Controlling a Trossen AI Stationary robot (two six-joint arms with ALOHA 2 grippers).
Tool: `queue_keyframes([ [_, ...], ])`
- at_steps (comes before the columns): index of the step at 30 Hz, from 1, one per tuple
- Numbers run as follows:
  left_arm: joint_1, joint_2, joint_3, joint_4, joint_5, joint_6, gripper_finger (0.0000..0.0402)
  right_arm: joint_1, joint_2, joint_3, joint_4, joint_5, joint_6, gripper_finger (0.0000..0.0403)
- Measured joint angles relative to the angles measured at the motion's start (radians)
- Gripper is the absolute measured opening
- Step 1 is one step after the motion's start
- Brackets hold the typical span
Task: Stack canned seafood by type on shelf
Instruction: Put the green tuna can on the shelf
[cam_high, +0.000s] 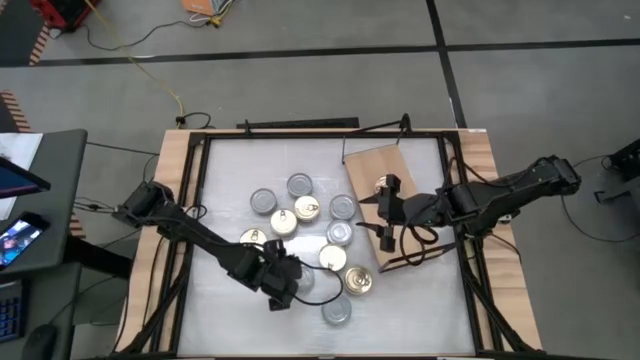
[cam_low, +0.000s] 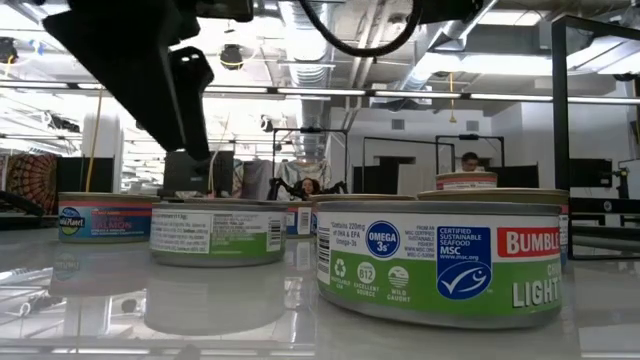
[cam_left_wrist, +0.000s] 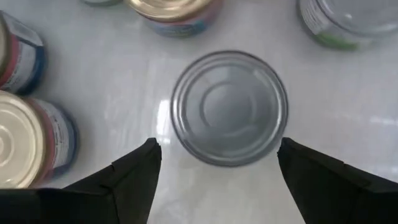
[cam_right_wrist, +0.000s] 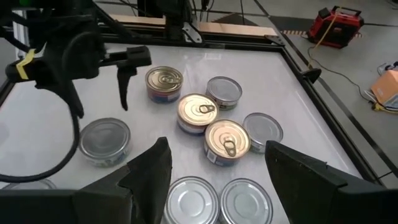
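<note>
Several round tins stand grouped on the white tabletop: gold-lidded tins (cam_high: 308, 208) and silver-lidded tins (cam_high: 263, 201). The light-brown shelf (cam_high: 368, 165) lies flat at the table's far right, and one tin (cam_high: 383, 184) stands on it. My left gripper (cam_left_wrist: 217, 163) is open above a silver-lidded tin (cam_left_wrist: 229, 107), one finger to each side of it, not touching it. In the high view my left gripper (cam_high: 288, 280) is at the group's near side. My right gripper (cam_high: 385, 215), also open and holding nothing, hovers over the shelf's left side.
In the right wrist view, gold-lidded tins (cam_right_wrist: 227, 140) and silver-lidded tins (cam_right_wrist: 245, 202) stand close together ahead of the fingers. Another silver tin (cam_high: 337, 310) sits alone toward the near edge. Black frame rails (cam_high: 470, 270) run along the table's sides. A green-labelled tin (cam_low: 440, 260) fills the low view.
</note>
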Motion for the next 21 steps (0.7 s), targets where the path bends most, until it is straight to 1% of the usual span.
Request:
queue_keyframes([
  [3,-0.016,0.000,0.000,0.038,0.057,0.103,0.0311,0.000,0.000,0.000,0.001,0.000,0.005,0.0283],
  [5,-0.039,0.013,0.000,0.044,0.048,0.215,0.0311,0.000,0.000,0.000,0.000,0.000,0.006,0.0283],
  [8,-0.083,0.049,-0.001,0.010,-0.050,0.359,0.0310,0.000,0.000,0.000,-0.001,0.000,0.006,0.0283],
  [10,-0.110,0.085,-0.001,0.021,-0.111,0.454,0.0303,0.000,0.000,-0.006,0.006,0.000,0.006,0.0283],
  [13,-0.142,0.153,-0.001,0.047,-0.150,0.578,0.0285,-0.002,0.002,-0.011,0.001,0.000,0.003,0.0283],
  [14,-0.152,0.175,-0.001,0.050,-0.175,0.600,0.0278,-0.002,0.002,-0.011,0.003,0.000,0.003,0.0283],
  [19,-0.173,0.253,0.002,0.059,-0.393,0.618,0.0235,-0.002,0.001,-0.011,0.009,0.000,0.004,0.0283],
  [21,-0.175,0.264,0.001,0.065,-0.432,0.626,0.0215,-0.002,0.001,-0.011,0.009,0.000,0.006,0.0283],
])
